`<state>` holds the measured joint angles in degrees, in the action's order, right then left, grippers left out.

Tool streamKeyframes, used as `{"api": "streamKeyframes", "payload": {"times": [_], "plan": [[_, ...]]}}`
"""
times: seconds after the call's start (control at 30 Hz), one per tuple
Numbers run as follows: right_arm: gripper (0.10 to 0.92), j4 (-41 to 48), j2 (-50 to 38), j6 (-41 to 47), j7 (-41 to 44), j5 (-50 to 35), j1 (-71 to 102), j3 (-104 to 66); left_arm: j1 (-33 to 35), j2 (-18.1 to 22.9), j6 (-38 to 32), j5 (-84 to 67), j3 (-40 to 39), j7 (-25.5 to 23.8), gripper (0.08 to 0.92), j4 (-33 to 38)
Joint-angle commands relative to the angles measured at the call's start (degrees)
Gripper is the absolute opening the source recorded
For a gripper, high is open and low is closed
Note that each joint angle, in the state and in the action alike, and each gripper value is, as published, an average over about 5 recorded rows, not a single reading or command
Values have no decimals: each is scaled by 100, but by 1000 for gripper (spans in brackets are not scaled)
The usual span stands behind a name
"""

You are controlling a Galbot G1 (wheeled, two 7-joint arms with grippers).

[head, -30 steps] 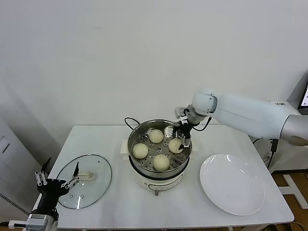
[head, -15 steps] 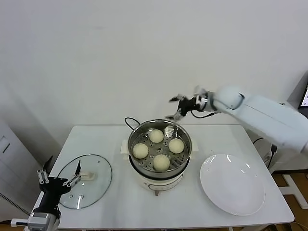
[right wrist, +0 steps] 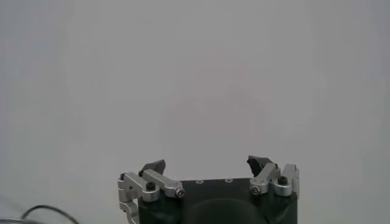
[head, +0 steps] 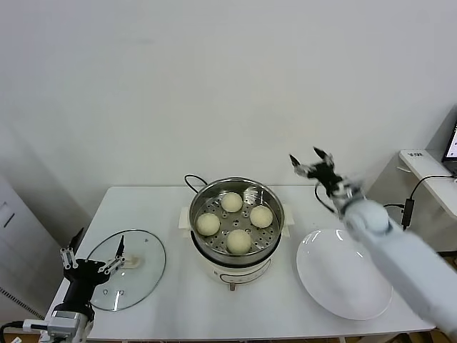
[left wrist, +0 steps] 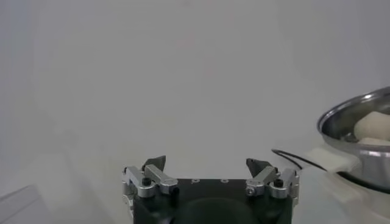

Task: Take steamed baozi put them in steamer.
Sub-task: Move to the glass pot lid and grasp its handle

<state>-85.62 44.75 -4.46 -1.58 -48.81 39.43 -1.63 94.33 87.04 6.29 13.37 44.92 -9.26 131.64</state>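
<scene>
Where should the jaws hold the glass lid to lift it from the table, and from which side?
Best by the small pale knob at the middle of the glass lid, coming straight down from above. The lid lies flat on the table, so its thin rim gives little to pinch. The open left gripper is nearest.

Four smooth cream-white baozi (head: 233, 222) sat apart in a rough ring on the perforated floor of my shiny round steel steamer (head: 269, 231), which stood upright on its white base with a black cord.
</scene>
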Motion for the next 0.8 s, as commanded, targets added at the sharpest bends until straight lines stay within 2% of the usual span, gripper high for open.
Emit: {"api": "streamKeyframes", "payload": {"times": [0.03, 0.23, 0.33, 0.4, 0.5, 0.6, 0.7, 0.8], "plan": [[823, -1922, 998, -293, 134, 1040, 5117, -3863, -1, -10, -29, 77, -20, 16, 823, -31], [823, -2597, 1759, -145, 428, 1376, 6047, -4357, 63, 15, -446, 662, 47, 40, 823, -302], [823, -2788, 2072, -71, 420, 1416, 6267, -4474, 143, -13, -1082, 1249, 159, 135, 823, -593], [823, -2820, 2207, -59, 416, 1437, 6342, -4511, 192, -75, -1764, 1921, 287, 294, 823, -878], [823, -2771, 2263, -63, 408, 1438, 6366, -4529, 241, -273, -2857, 3330, 523, 776, 823, -1405], [823, -2721, 2196, -67, 400, 1417, 6304, -4525, 303, -477, -3558, 4750, 656, 1504, 823, -1885], [823, -2700, 2166, -118, 369, 1404, 6212, -4493, 263, -513, -3731, 5922, 687, 2051, 823, -2175], [823, -2696, 2167, -155, 321, 1408, 6118, -4403, 74, -454, -3762, 6717, 677, 2238, 823, -2441]]}}
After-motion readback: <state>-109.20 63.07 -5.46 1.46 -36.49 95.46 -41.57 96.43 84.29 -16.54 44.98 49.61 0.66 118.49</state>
